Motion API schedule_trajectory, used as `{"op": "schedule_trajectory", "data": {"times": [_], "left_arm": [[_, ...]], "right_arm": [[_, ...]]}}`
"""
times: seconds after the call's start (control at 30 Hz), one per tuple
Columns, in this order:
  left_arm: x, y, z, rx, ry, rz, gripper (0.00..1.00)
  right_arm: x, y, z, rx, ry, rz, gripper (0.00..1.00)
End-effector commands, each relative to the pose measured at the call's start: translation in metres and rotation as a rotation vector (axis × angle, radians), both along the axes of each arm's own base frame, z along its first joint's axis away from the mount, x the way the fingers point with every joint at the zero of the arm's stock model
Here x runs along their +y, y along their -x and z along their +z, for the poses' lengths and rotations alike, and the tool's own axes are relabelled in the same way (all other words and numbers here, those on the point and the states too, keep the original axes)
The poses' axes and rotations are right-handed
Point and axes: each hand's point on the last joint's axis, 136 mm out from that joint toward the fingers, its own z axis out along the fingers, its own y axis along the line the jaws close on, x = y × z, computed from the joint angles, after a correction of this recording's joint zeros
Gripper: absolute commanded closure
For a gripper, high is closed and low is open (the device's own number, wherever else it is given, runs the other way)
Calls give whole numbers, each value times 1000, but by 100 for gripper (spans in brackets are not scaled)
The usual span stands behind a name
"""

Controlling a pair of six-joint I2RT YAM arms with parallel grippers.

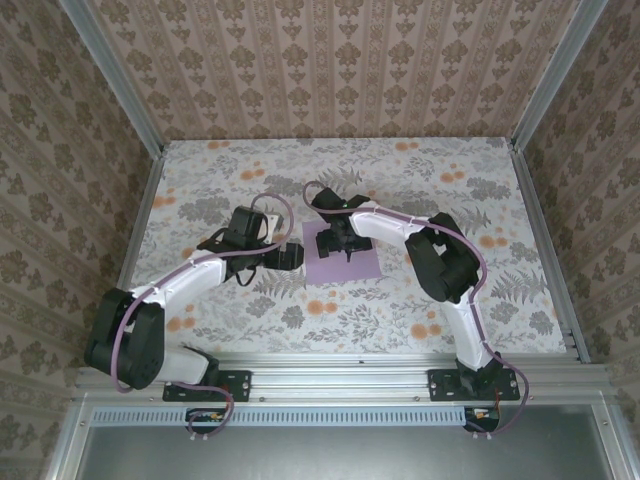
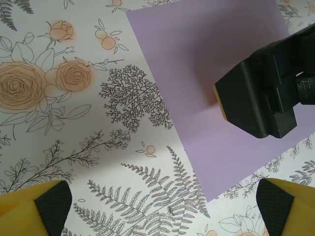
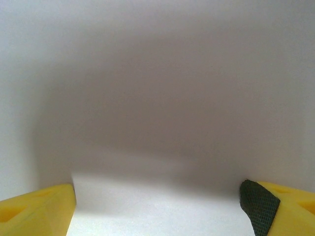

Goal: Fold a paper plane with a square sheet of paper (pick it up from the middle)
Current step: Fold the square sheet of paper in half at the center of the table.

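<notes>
The lavender sheet of paper [image 2: 197, 73] lies flat near the middle of the floral desk [image 2: 74, 147]. The right end effector [image 3: 160, 206] is low over the sheet's centre, its fingers spread wide with nothing held; whether they touch it is unclear. The left end effector [image 2: 162, 204] hovers just beside the sheet's left edge, wide open and empty.

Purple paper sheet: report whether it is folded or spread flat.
Spread flat. The square sheet of paper lies unfolded on the floral table; its edges are straight and no crease shows.
</notes>
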Motion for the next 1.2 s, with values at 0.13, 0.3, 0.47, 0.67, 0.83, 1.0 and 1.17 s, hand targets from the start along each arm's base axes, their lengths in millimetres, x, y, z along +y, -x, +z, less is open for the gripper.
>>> {"op": "schedule_trajectory", "data": {"times": [0.13,0.3,0.47,0.67,0.83,1.0,1.17], "left_arm": [[-1,4,-9,32,13,-3,0],[-2,6,-14,49,16,-9,0],[-3,6,-17,63,18,-14,0],[-3,8,-20,75,18,-16,0],[-4,8,-22,80,15,-17,0],[-3,8,-22,81,10,-15,0],[7,3,-19,92,14,28,0]], "right_arm": [[-7,11,-30,60,89,-6,11],[-5,11,-29,49,100,1,17],[-4,13,-29,49,104,4,23],[-1,10,-24,34,98,5,33],[2,7,-17,18,87,8,42],[7,3,-2,-15,58,10,53],[19,0,17,-49,-27,19,68]]}}
